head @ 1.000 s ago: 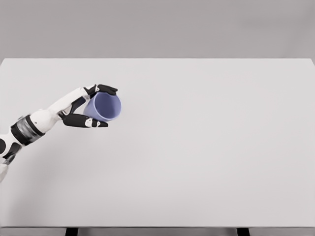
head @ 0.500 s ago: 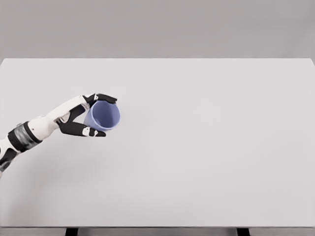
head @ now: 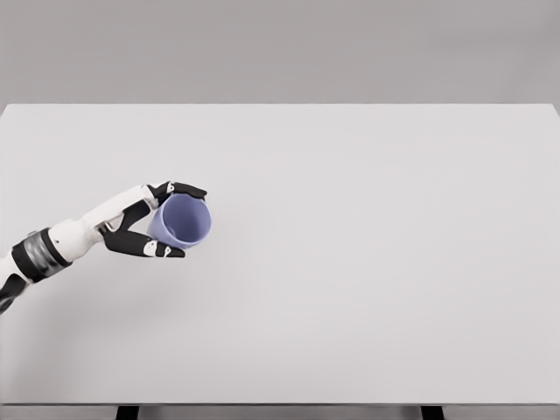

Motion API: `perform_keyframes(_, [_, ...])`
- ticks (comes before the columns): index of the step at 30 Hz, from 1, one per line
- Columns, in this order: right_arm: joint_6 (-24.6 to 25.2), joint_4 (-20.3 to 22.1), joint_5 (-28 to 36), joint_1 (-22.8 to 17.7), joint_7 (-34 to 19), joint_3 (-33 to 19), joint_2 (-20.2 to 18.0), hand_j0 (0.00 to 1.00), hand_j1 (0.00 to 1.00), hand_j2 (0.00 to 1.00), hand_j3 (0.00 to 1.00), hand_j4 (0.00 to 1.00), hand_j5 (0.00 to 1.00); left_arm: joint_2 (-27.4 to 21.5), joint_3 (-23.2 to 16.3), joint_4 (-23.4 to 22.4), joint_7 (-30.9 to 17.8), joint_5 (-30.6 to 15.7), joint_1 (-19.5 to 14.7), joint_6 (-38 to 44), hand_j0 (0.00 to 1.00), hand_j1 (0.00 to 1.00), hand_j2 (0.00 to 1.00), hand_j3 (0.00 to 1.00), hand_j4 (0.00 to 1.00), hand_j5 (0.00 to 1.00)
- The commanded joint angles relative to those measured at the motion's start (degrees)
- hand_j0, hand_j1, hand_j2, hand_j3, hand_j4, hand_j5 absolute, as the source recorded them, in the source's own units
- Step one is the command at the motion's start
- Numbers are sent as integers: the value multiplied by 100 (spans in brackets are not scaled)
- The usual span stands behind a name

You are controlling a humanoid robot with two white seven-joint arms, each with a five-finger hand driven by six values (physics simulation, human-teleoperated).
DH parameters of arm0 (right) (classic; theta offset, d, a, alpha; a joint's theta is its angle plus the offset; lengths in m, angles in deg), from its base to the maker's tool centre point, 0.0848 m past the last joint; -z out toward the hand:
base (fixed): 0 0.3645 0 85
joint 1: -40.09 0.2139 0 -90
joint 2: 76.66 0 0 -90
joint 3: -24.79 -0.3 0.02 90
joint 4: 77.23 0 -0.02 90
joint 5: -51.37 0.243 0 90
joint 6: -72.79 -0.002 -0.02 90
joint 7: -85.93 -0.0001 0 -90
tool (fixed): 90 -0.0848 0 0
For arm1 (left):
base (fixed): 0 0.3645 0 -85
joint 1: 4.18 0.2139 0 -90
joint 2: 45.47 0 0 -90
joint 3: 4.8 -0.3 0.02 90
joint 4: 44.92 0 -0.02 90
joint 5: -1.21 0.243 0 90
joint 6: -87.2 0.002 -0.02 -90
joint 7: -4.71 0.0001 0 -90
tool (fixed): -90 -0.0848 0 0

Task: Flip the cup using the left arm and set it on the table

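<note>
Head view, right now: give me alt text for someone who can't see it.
The left hand grips a light purple cup over the left part of a white table, the cup's open mouth tilted toward the camera. The right arm is out of view.

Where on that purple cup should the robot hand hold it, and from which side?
Around the side wall, coming from the left. The purple cup is tilted with its open mouth facing right and toward the camera, so the rounded wall offers opposing surfaces. The left robot hand already grips it that way, one finger over the top and another beneath.
</note>
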Motion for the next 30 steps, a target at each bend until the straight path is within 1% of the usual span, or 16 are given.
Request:
perform_keyframes(1, [0, 1, 3, 0, 3, -1, 0, 100, 100, 100, 100, 100, 100, -11, -49, 4, 8, -64, 0, 5, 78, 78, 78, 78, 78, 78])
perform_keyframes(12, [0, 1, 3, 0, -5, -1, 0, 100, 100, 100, 100, 100, 100, -11, -76, 13, 8, -73, 18, 5, 78, 78, 78, 78, 78, 78])
perform_keyframes(14, [0, 1, 3, 0, 3, -1, 0, 100, 100, 100, 100, 100, 100, -11, -41, 13, 8, -73, 18, 5, 81, 81, 81, 81, 81, 81])
perform_keyframes(30, [0, 1, 3, 0, 3, -1, 0, 100, 100, 100, 100, 100, 100, -108, -23, 57, -9, -2, 123, 5, 81, 81, 81, 81, 81, 81])
